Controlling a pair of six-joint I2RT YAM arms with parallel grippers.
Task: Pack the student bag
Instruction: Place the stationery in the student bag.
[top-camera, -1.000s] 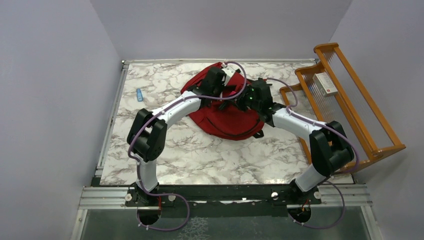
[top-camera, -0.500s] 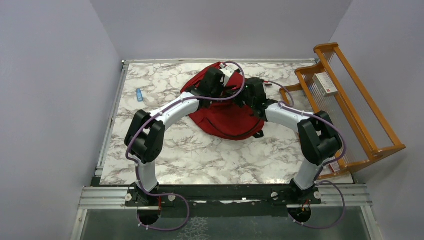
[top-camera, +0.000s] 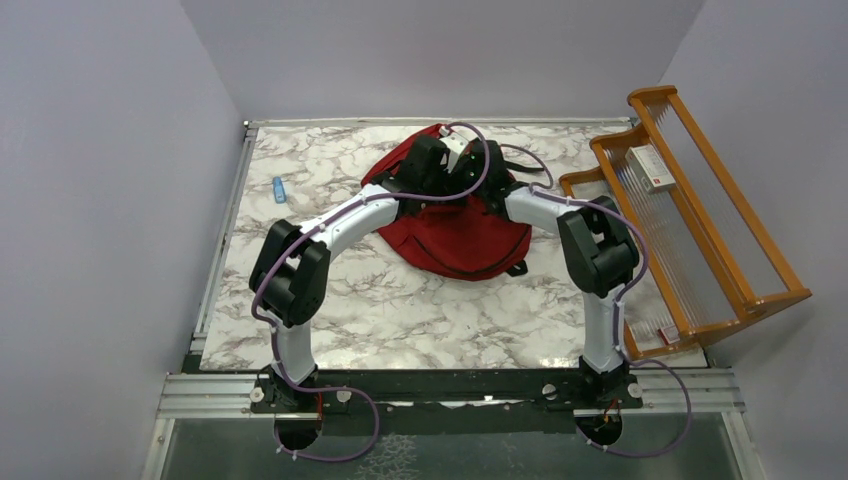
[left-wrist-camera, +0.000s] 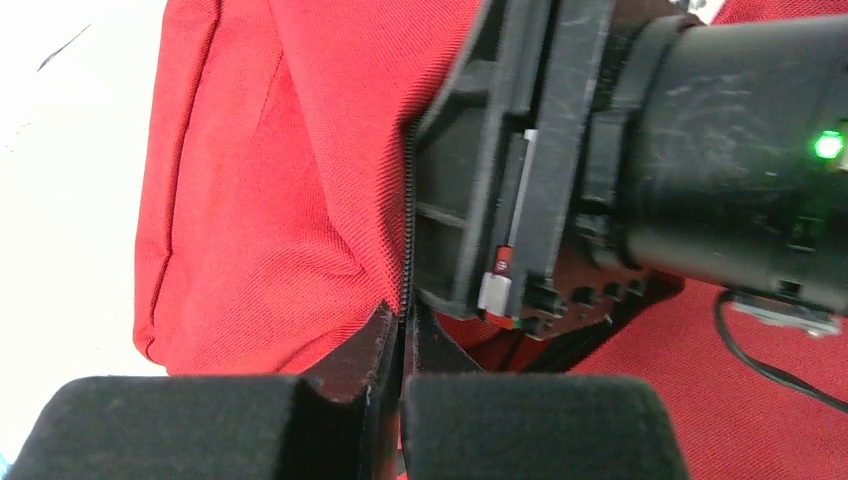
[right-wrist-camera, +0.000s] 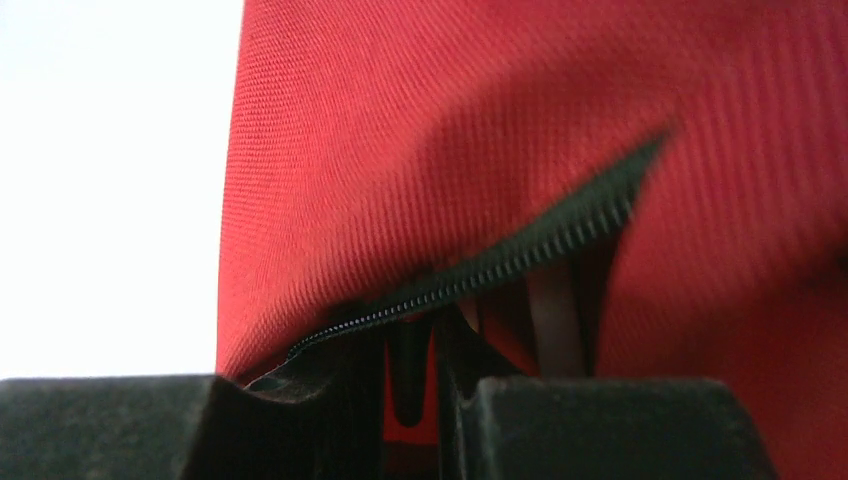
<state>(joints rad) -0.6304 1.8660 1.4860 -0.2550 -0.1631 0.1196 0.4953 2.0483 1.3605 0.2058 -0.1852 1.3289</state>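
Student bag (top-camera: 455, 240), red, lies on the marbled bench (top-camera: 400, 310), toward its far middle. Both arms meet over the bag's far end. Left hand (left-wrist-camera: 400, 415): fingers pressed fully together, pinching the bag's edge at the black zipper (left-wrist-camera: 407, 220). Right hand (right-wrist-camera: 410, 405): fingers nearly together, with a narrow gap between them and the same bag's zipper edge beyond their tips. A wooden rack (top-camera: 700, 220) stands at right, and a small blue object (top-camera: 279, 189) lies well apart at left.

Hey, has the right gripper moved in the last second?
Yes. The right gripper has shifted left over the student bag, away from the wooden rack, which has stayed put.
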